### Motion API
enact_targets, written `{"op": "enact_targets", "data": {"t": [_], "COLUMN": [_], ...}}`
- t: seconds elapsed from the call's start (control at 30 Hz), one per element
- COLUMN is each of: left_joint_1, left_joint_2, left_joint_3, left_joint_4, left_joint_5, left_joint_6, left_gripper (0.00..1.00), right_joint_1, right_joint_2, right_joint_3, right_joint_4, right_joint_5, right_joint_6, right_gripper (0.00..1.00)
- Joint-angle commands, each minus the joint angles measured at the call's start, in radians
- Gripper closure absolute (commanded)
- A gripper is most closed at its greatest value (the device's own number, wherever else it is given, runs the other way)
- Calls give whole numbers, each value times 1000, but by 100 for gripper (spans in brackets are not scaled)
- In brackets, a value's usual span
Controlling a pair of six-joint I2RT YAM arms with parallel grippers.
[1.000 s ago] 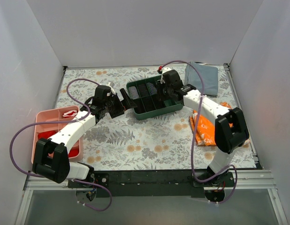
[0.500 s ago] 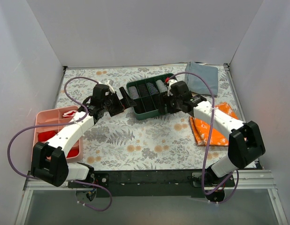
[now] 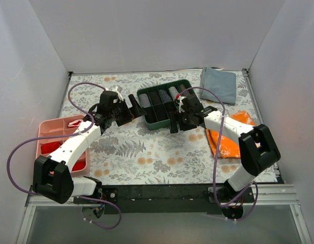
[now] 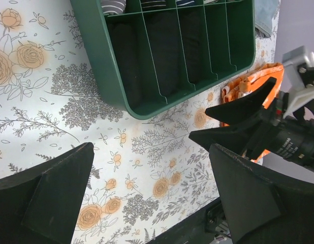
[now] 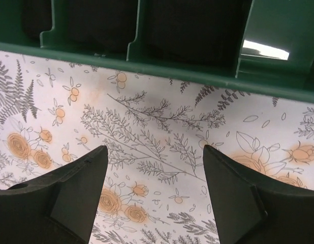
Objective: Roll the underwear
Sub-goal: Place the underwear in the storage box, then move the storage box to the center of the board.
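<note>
Two arms reach over the floral table cover (image 3: 147, 152). Far left of the top view: pink tray (image 3: 45, 124), contents red and white, not identifiable. Left gripper (image 4: 151, 152) sits left of centre with its jaws spread wide and nothing between them, over bare cover just off the left corner of the green divided tray (image 4: 106, 66), not touching it. Centre: the underwear (image 4: 164, 51) lies rolled as black fabric in the tray's near row of compartments, three black rolls side by side; striped rolls fill the far row. Right gripper (image 5: 154, 152) is just in front of the tray's near wall toward its right end, with its jaws wide and empty and only cover showing between the fingers; contact with the wall cannot be told. Right of that: orange-and-white cloth (image 3: 228, 142) lies flat beneath the right arm. Upper right: grey-blue folded cloth (image 3: 220, 84) lies beside the tray's far corner
</note>
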Motion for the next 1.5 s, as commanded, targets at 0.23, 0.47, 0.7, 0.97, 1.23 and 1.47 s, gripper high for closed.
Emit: {"op": "enact_targets", "data": {"t": [0.23, 0.47, 0.7, 0.97, 1.23, 1.47], "left_joint_1": [7, 13, 16, 16, 16, 14], "left_joint_2": [-65, -42, -29, -42, -52, -88], "left_joint_3": [42, 59, 71, 79, 105, 69], "left_joint_4": [-61, -102, -131, -107, -122, -128], "left_joint_5": [-83, -106, -127, -109, -104, -130], "left_joint_6": [17, 26, 42, 52, 72, 51], "left_gripper": [2, 2, 2, 2, 2, 2], "right_joint_1": [3, 3, 5, 6, 3, 2], "right_joint_2": [172, 215, 116, -79, -255, -372], "right_joint_3": [213, 266, 199, 69, -54, -144], "right_joint_4": [17, -3, 30, 31, 27, 10], "right_joint_5": [-26, 0, -80, 16, 91, 111], "right_joint_6": [-28, -79, -94, -85, -56, -22], "right_gripper": [17, 16, 16, 14, 12, 11]}}
